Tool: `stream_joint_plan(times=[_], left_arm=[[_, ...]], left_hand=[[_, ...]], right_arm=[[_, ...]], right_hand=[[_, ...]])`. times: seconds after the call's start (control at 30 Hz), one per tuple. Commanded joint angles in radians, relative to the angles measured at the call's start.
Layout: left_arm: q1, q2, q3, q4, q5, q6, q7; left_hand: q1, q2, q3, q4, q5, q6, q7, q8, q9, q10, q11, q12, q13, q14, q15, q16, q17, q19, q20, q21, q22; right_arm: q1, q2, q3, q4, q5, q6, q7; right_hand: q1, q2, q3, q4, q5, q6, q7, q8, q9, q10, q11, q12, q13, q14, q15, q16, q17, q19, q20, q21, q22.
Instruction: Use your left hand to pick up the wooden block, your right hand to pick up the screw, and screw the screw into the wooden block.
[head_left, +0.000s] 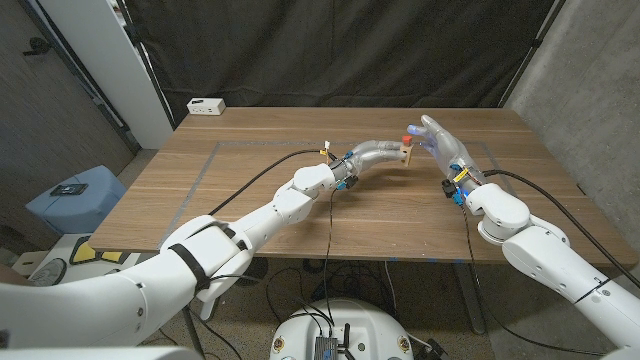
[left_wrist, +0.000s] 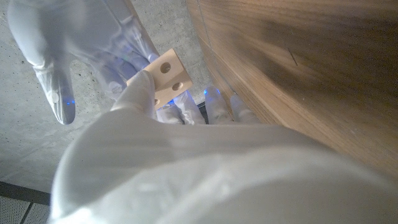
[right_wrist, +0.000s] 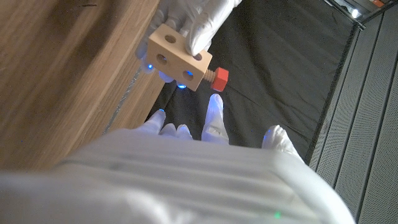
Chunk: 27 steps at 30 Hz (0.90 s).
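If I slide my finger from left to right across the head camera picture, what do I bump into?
Blue box on the floor → white box at the table's back edge → left hand → wooden block → red screw → right hand.

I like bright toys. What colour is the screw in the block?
Red; the screw shows best in the right wrist view.

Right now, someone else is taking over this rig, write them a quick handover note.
Left hand: holds the wooden block up above the table.
Right hand: open, fingers spread beside the block, holding nothing.
Red screw: sticks out of the block's end, threads partly showing.
Done: block picked up, screw started in the block.
Left: probably a few more turns; how deep it sits is unclear.
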<state>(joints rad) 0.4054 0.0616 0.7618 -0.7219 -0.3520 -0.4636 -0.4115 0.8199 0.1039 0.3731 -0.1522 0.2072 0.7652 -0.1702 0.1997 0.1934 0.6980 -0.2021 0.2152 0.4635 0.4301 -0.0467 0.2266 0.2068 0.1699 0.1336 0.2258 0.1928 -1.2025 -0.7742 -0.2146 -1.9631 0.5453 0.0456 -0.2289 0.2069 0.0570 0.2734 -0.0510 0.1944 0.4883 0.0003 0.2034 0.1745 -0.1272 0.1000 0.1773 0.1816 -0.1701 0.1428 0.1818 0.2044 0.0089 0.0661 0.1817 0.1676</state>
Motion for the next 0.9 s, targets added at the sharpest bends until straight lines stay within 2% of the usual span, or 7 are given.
stream_joint_plan(times=[0.03,0.43,0.9], left_arm=[[-0.002,-0.005,-0.002,0.009,0.000,-0.002,0.005],[-0.014,-0.018,-0.003,0.043,-0.002,-0.016,-0.006],[-0.014,-0.019,-0.005,0.044,-0.003,-0.016,-0.009]], left_hand=[[-0.003,0.004,0.006,0.002,0.003,0.020,0.004,0.006,0.005,0.006,0.000,0.006,0.003,0.005,-0.034,0.001,0.003,0.006,0.001,0.004,0.004],[-0.002,0.005,0.007,0.001,0.003,0.022,0.007,0.007,0.005,0.006,0.000,0.006,0.002,0.005,-0.035,0.001,0.003,0.006,0.000,0.004,0.004],[-0.003,0.006,0.007,0.000,0.003,0.019,0.007,0.006,0.005,0.006,0.001,0.007,0.002,0.005,-0.033,0.002,0.003,0.005,0.001,0.004,0.004]], right_arm=[[-0.003,-0.001,0.001,0.000,0.008,-0.004,0.001],[-0.011,-0.003,0.002,-0.005,0.013,-0.007,-0.003],[-0.024,-0.003,0.005,-0.012,0.020,-0.010,-0.008]], right_hand=[[-0.001,0.008,0.003,0.003,-0.003,0.014,0.000,-0.002,0.002,-0.002,-0.001,0.008,-0.001,-0.056,-0.004,0.009,0.000,0.005,0.009,0.010,0.003],[0.001,0.013,0.006,-0.003,-0.003,0.030,-0.002,-0.002,0.002,0.006,0.001,0.012,-0.002,-0.045,-0.002,0.015,-0.003,0.016,0.012,0.013,0.002],[0.002,0.017,0.008,-0.006,-0.003,0.043,-0.002,-0.002,0.002,0.013,0.001,0.014,-0.002,-0.040,-0.002,0.017,-0.005,0.021,0.015,0.014,0.002]])
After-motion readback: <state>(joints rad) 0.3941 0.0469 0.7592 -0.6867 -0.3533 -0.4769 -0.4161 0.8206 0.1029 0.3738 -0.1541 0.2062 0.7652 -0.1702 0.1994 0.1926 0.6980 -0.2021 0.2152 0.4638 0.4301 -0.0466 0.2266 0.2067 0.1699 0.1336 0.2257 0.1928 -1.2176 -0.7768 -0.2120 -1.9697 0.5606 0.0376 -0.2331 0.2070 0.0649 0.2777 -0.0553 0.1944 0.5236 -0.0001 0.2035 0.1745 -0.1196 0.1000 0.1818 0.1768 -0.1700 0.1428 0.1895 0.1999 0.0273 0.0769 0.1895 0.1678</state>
